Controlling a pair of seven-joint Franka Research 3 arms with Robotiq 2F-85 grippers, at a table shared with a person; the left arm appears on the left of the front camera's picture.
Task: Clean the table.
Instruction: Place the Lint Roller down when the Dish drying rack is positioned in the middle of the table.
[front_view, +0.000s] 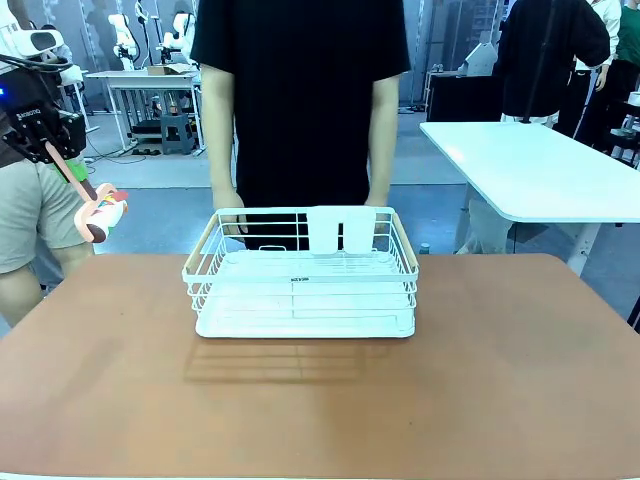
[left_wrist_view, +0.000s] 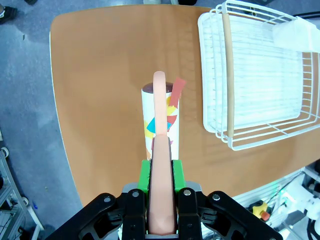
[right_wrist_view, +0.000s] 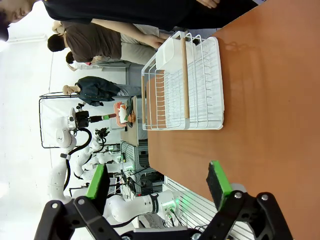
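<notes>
My left gripper (left_wrist_view: 161, 172) pinches a smooth pink handle (left_wrist_view: 159, 150) carrying a patterned roller (left_wrist_view: 160, 120) above the matte terracotta table (left_wrist_view: 100, 75); my right gripper (right_wrist_view: 157, 182) gapes wide. A white wire rack (front_view: 300, 275) sits mid-table.

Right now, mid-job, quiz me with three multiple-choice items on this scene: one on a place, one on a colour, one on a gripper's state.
1. Where does the white wire rack stand?
A. on the floor
B. on the table, at the far middle before the person
C. at the table's near right corner

2. What colour is the handle clamped in the left gripper?
A. pale pink
B. blue
C. black

3. How is the right gripper?
A. shut on a cup
B. shut on nothing
C. open

Key: 1 B, the front view shows it there; 2 A, the left wrist view shows the pink handle; 3 C, its green pads stand wide apart.
</notes>
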